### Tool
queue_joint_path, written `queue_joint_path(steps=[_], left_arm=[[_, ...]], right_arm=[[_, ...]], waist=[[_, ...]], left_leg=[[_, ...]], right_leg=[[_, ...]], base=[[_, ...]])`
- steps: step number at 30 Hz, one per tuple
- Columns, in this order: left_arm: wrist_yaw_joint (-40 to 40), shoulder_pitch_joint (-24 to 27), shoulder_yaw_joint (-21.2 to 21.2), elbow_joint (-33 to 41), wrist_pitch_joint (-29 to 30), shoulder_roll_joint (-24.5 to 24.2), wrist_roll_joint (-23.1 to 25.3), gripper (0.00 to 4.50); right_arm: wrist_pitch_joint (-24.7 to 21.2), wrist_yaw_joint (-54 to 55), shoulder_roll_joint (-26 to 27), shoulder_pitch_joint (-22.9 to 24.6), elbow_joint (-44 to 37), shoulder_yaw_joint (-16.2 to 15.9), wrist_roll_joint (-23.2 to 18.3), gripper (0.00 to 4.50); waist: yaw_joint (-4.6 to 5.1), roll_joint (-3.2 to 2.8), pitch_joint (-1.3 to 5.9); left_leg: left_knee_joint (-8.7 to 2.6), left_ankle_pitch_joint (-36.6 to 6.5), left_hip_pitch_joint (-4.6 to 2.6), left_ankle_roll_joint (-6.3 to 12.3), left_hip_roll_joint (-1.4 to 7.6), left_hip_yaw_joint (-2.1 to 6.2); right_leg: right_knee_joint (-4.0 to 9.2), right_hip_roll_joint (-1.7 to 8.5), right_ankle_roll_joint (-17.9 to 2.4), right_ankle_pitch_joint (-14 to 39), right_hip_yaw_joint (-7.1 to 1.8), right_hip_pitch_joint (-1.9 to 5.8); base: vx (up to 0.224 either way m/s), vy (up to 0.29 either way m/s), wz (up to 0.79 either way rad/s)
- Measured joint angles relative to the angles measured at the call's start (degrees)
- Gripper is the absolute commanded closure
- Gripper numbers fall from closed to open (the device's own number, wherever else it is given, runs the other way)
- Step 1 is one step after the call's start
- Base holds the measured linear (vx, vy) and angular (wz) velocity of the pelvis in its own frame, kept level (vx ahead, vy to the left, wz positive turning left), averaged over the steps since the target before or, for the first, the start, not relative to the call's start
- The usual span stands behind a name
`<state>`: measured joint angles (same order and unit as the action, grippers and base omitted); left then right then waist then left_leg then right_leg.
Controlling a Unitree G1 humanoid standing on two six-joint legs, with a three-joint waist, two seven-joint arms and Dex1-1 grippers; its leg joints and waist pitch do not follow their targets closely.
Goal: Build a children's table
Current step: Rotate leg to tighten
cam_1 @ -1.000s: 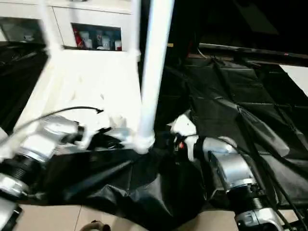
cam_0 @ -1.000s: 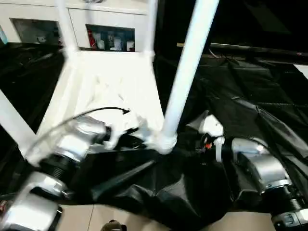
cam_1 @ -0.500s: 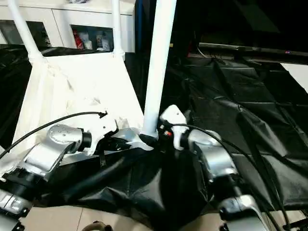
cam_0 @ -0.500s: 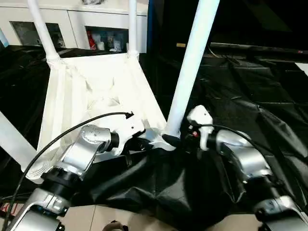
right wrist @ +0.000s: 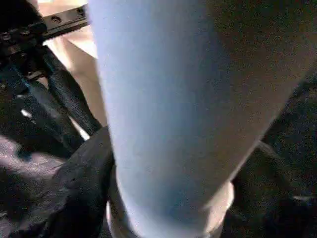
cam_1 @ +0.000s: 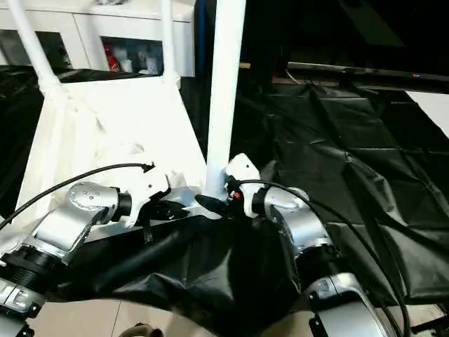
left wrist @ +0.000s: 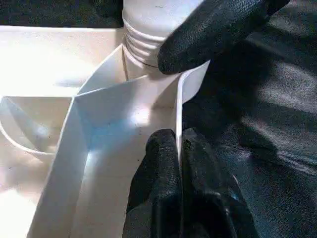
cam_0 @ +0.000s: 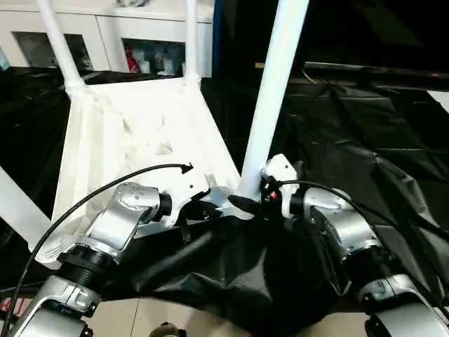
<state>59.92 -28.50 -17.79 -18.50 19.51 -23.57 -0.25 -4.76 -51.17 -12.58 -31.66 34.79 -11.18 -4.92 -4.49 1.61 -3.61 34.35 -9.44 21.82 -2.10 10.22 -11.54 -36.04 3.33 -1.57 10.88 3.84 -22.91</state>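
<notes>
Right gripper [cam_0: 247, 204] moved in since 0.5 s ago, fingers now closing round leg [cam_0: 270, 105] base at corner socket, prob. to seat it. Left gripper [left wrist: 177, 163] pinches tabletop [cam_0: 140, 133] rim, steadying.

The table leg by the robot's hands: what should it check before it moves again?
1. Near leg standing upright in its corner socket: ok.
2. Leg screwed fully home: cannot tell; threads still show.
3. Left pincer clamped on the tabletop rim: ok.
4. Right pincer at the leg's base: ok; firm grip: cannot tell.
5. Two far legs standing up: ok.
</notes>
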Motion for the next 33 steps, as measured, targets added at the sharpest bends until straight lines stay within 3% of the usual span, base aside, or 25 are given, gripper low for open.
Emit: queue_joint_path(steps=[2, 8, 11, 14, 20, 22, 25, 29, 33], left_arm=[[0.0, -0.01, 0.05, -0.11, 0.0, -0.17, 0.0, 4.5], [-0.43, -0.12, 0.79, -0.68, 0.48, 0.38, -0.03, 4.5], [-2.87, -1.14, 1.44, -2.29, 1.59, 2.14, -0.03, 4.5], [-10.64, -4.62, 3.03, -7.96, 2.3, 7.58, 0.34, 4.5], [-19.37, -8.71, 3.95, -14.19, 2.12, 13.06, 2.21, 4.5], [-19.51, -8.74, 3.92, -14.48, 1.18, 13.11, 2.42, 4.5], [-18.85, -8.23, 3.73, -15.02, -2.72, 12.51, 2.57, 4.5], [-15.54, -7.19, 3.5, -14.76, -6.36, 9.51, 2.6, 4.5], [-10.24, -4.81, 3.42, -11.67, -7.86, 6.36, 2.18, 4.5]], right_arm=[[0.58, -0.1, 0.16, -0.19, 0.71, -0.04, -0.01, 1.63], [1.96, 0.26, 1.17, -1.67, 3.85, 0.19, 0.0, 1.77], [2.34, 4.47, 2.63, -1.75, 5.22, 1.8, 0.04, 1.77], [1.39, 17.58, 7.55, -3.81, 9.23, 5.71, 0.37, 1.78], [2.69, 35.7, 13.08, -8.65, 16.57, 9.13, 1.18, 1.78], [4.3, 36.04, 13.25, -8.83, 17.46, 9.13, 1.81, 1.78], [5.41, 32.76, 13.02, -8.77, 17.9, 10.33, 1.63, 1.08], [5.11, 25.17, 12.67, -8.21, 17.31, 11.12, -0.59, 0.81], [5.14, 15.88, 9.64, -6.86, 15.01, 7.21, -0.4, 0.49]], waist=[[0.12, 0.0, 0.0], [0.74, 0.0, 0.0], [0.91, 0.0, 0.0], [1.09, 0.08, -0.03], [0.99, 0.06, -0.02], [0.94, 0.06, -0.02], [0.84, 0.1, -0.04], [1.05, 0.11, -0.05], [0.96, 0.2, -0.09]], left_leg=[[0.01, 0.0, 0.0, 0.0, 0.0, 0.0], [0.02, 0.0, -0.03, 0.0, 0.0, 0.01], [0.05, 0.0, -0.05, -0.01, 0.0, 0.01], [0.12, 0.03, -0.03, -0.04, -0.01, 0.0], [0.06, 0.01, -0.01, -0.01, -0.05, 0.0], [0.03, -0.02, 0.03, 0.03, -0.05, 0.0], [0.0, -0.01, 0.13, 0.02, -0.03, 0.01], [0.0, 0.0, 0.12, 0.01, 0.02, 0.02], [0.02, -0.01, 0.17, 0.03, 0.01, 0.01]], right_leg=[[0.0, 0.0, 0.0, 0.0, 0.0, 0.01], [-0.01, 0.0, 0.0, -0.01, 0.01, 0.02], [-0.02, 0.0, 0.01, -0.01, 0.0, 0.05], [-0.02, 0.03, 0.02, -0.02, 0.0, 0.02], [0.04, 0.08, 0.05, -0.01, 0.02, 0.01], [0.04, 0.08, -0.02, -0.05, 0.02, -0.01], [0.03, 0.07, -0.03, -0.05, 0.06, -0.12], [-0.01, 0.05, -0.06, -0.07, 0.1, -0.15], [0.01, 0.06, -0.06, -0.07, 0.08, -0.15]], base=[[0.0, 0.0, 0.0], [0.0, 0.0, 0.0], [0.0, 0.0, 0.0], [0.0, 0.0, 0.0], [0.0, 0.0, 0.0], [0.0, 0.0, 0.0], [0.0, 0.0, 0.0], [0.0, 0.0, 0.0], [0.0, 0.0, 0.0]])
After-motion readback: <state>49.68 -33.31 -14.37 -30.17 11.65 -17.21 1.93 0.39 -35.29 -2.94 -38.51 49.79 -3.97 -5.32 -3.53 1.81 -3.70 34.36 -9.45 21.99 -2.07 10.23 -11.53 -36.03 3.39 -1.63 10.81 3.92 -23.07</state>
